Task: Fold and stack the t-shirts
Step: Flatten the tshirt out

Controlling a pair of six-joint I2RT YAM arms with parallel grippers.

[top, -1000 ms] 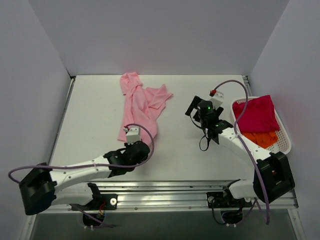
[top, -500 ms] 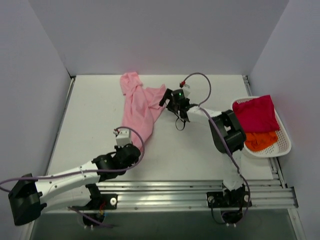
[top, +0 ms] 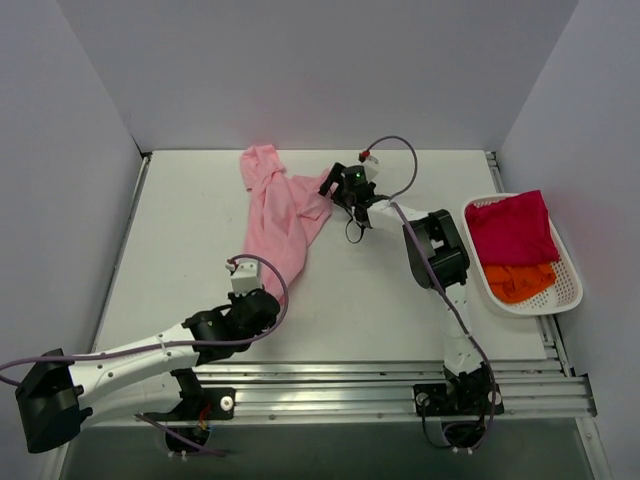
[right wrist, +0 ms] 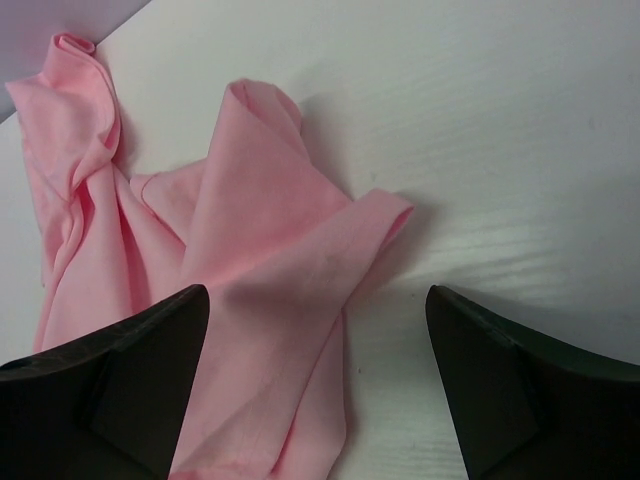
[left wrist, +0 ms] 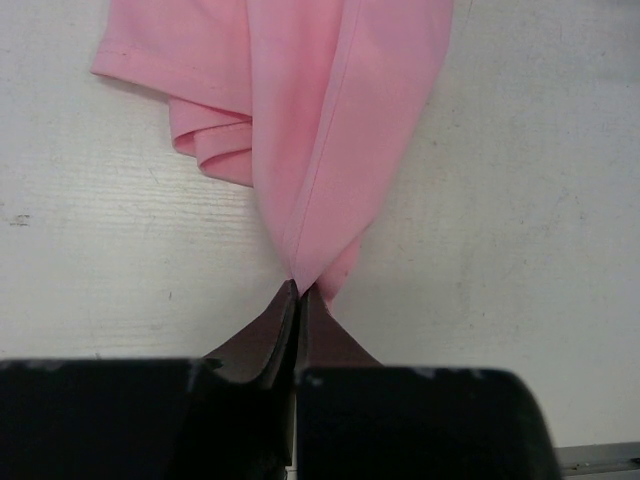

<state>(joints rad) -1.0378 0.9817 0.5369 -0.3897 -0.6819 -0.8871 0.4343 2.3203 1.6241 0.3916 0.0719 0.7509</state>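
The light pink t-shirt (top: 275, 212) lies crumpled in a long strip on the white table. My left gripper (top: 272, 292) is at its near end, shut on a pinched fold of the hem (left wrist: 300, 270); the pink shirt (left wrist: 320, 120) fans out away from the jaws. My right gripper (top: 335, 190) is open over the shirt's right flap. In the right wrist view the gripper (right wrist: 316, 292) straddles a folded edge of the pink shirt (right wrist: 270, 260) without touching it. The magenta-red shirt (top: 512, 228) and the orange shirt (top: 515, 280) lie in a basket at the right.
A white slotted basket (top: 570, 290) stands at the table's right edge. Purple-grey walls close in the back and both sides. A metal rail (top: 350, 390) runs along the near edge. The right arm's cable (top: 395, 150) loops above the shirt's right side.
The right arm has swung left from beside the basket to the pink shirt's right flap. The left gripper has moved slightly left with the hem.
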